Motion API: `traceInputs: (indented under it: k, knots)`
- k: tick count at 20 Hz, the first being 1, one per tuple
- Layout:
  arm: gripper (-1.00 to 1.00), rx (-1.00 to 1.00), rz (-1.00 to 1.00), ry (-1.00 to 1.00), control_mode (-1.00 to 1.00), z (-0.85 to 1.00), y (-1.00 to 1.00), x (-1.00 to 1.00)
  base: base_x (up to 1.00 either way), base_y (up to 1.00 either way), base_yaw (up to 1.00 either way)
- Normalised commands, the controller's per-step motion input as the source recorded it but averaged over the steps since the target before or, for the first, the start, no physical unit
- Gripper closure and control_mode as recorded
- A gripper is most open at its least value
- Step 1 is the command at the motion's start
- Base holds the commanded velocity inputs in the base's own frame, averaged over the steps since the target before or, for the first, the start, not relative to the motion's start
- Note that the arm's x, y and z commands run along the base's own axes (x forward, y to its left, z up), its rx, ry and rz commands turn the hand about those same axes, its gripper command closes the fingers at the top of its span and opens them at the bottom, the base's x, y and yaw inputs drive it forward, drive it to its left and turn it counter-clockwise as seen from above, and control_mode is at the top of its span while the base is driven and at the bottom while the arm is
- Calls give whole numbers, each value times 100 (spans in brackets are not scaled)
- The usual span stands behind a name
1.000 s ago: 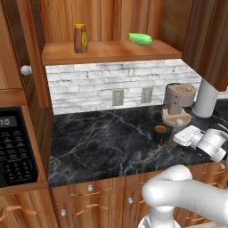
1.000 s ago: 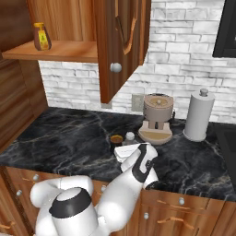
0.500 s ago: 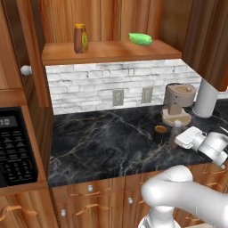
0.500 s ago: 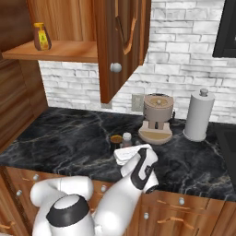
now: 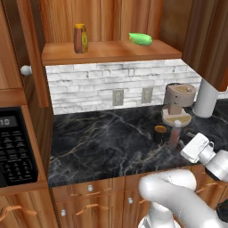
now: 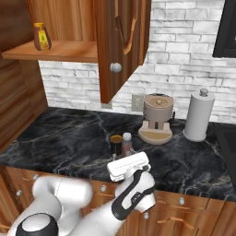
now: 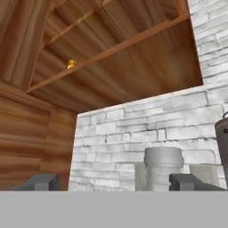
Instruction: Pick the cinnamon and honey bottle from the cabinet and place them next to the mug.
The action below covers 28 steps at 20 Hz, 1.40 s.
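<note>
Black marble counter (image 5: pixel 102 138) carries the cinnamon (image 5: pixel 175 133) standing upright just beside the mug (image 5: pixel 159 133), at its 3 o'clock. Gripper (image 7: pixel 120 182) is spread wide, holding nothing, its fingertips (image 7: pixel 40 181) backed away from the grey cap. Honey bottle (image 5: pixel 80 38) stands on the cabinet (image 5: pixel 107 52) shelf.

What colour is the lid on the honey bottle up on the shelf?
Yellow. The honey bottle has a yellow cap over its amber body, clearest in the left base view.
</note>
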Motion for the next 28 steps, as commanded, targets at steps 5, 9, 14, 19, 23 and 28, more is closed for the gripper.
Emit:
traceInputs:
  k: [5,9,14,19,23,28]
  knots:
    - [-100,-1,4,-24,-100,52,83,-96,0,0,0]
    - [-100,-5,9,-18,-100,74,100,-53,0,0,0]
    - [-100,-6,16,-20,-100,79,100,-25,0,0,0]
    - [-100,-5,16,-11,-100,58,98,-33,0,0,0]
    - [-100,-1,15,-11,-100,63,85,-17,0,0,0]
    - [-100,0,15,-6,-100,98,64,-17,0,0,0]
